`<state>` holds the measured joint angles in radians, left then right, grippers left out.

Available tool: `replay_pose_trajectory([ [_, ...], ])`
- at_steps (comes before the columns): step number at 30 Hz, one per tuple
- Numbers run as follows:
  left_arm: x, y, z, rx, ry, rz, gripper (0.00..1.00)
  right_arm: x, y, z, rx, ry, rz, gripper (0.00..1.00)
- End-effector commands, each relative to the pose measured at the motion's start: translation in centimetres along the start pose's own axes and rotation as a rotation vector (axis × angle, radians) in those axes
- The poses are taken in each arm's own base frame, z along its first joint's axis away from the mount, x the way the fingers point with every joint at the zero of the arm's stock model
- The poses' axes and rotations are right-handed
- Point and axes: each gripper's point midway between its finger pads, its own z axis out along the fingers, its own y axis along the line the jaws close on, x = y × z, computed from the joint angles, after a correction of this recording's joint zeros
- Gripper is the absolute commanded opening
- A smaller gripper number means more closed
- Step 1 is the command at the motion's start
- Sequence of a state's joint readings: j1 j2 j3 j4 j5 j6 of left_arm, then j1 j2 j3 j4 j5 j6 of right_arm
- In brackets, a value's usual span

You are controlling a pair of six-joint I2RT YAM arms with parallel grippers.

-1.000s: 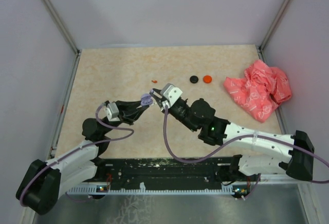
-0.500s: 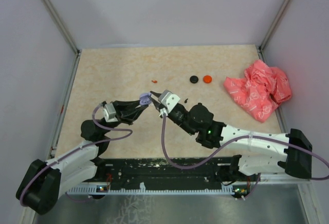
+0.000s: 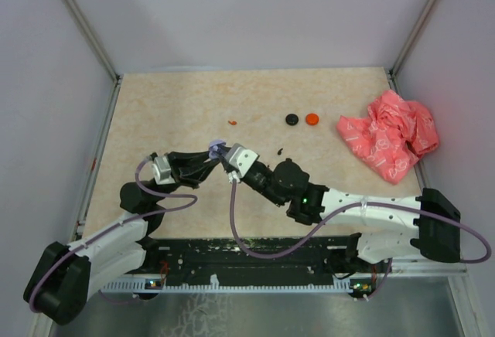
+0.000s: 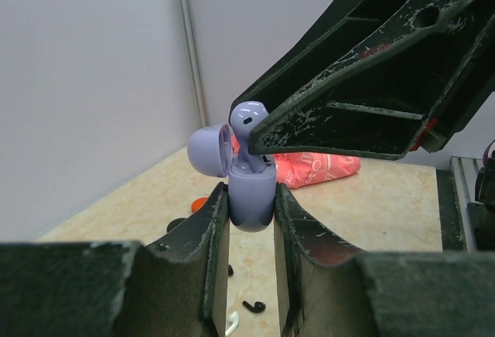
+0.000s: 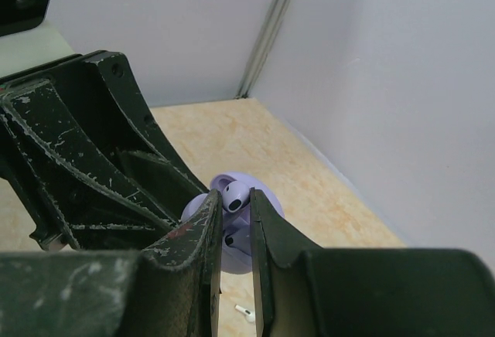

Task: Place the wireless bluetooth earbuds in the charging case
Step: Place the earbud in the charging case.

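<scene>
A lilac charging case sits between the fingers of my left gripper, which is shut on it, held above the table with the lid swung open. My right gripper is shut on a lilac earbud, whose stem reaches down into the case. That earbud's head stands above the case's rim. Another lilac earbud lies in the case below it. In the top view both grippers meet at the case.
A black earbud and a white earbud lie on the table below the case. A red earbud and a black earbud lie further back. A black disc, a red disc and a pink bag are at the right.
My right gripper has moved left and nearer with the lilac earbud, up to the case. The left gripper has shifted slightly left with the case.
</scene>
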<state>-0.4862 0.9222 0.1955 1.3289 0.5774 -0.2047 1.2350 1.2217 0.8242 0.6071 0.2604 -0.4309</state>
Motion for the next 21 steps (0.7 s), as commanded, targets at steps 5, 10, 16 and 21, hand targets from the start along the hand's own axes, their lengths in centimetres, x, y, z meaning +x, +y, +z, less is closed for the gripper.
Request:
replay_pose_trajectory([
  [5,-1.2,-0.3,-0.1,0.002,-0.045,-0.001,0.0,-1.4,0.6,0.6,0.01,-0.049,-0.016,0.11],
  [10,-1.5,0.2,-0.2,-0.032,-0.059,-0.033,0.0,-1.3,0.8,0.3,0.019,-0.045,-0.03,0.11],
  [16,-1.9,0.6,-0.3,-0.075,-0.079,-0.088,0.0,-1.0,1.0,0.2,0.013,-0.04,-0.037,0.11],
  [21,-1.9,0.8,-0.3,-0.091,-0.083,-0.115,0.0,-0.8,1.4,0.2,-0.004,-0.034,-0.043,0.11],
])
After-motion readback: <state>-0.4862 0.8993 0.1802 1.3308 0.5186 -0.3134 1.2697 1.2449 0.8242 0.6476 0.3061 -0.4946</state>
